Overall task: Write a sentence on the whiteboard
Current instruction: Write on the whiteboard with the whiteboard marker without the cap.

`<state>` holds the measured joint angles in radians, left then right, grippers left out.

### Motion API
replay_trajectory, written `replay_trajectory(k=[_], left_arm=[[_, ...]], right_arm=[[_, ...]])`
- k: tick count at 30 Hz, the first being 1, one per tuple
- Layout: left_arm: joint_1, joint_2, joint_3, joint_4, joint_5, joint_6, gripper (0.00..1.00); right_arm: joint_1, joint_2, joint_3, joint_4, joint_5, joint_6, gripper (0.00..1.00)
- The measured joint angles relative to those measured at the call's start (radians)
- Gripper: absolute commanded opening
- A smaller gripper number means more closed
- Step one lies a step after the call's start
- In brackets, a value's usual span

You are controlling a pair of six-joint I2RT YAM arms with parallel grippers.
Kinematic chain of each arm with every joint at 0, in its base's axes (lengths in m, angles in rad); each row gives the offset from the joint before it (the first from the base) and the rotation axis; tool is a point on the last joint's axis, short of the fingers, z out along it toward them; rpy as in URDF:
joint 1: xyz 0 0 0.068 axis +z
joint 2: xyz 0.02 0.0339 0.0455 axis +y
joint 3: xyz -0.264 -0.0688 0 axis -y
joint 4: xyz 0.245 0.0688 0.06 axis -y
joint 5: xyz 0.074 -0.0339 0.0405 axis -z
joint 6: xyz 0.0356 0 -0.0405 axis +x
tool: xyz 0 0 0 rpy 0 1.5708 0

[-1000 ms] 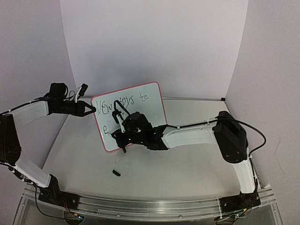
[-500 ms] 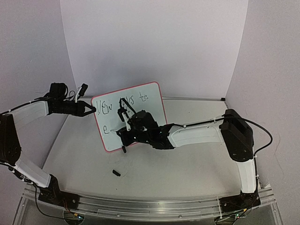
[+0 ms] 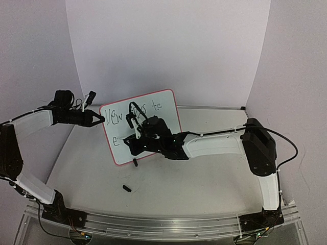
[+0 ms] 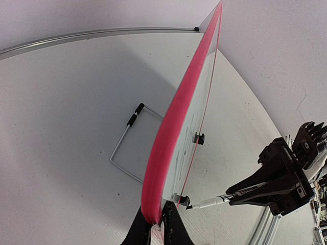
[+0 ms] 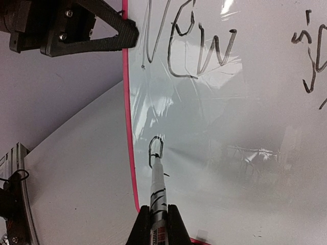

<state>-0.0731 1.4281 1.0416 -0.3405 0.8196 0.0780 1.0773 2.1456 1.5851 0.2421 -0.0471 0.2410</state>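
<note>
Touching whiteboard (image 5: 245,132): right pincer's (image 5: 157,215) marker (image 5: 156,178).

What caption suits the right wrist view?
Marker tip at the whiteboard below "New"; left end effector clamps the rim.

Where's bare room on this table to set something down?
Bare table lies in front of the right arm, from the small black object to the right wall, and behind that arm, right of the whiteboard. Crowded: the board's face, where the right hand holds the marker, and its left edge, gripped by the left hand.
</note>
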Motion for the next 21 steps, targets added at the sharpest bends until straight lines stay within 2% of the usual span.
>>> replay_trajectory(k=[21], left_arm=[[-0.006,0.0,0.003,-0.002,-0.005,0.0,0.0]], right_arm=[[-0.005,0.032,0.017,-0.04,0.011,0.019,0.0]])
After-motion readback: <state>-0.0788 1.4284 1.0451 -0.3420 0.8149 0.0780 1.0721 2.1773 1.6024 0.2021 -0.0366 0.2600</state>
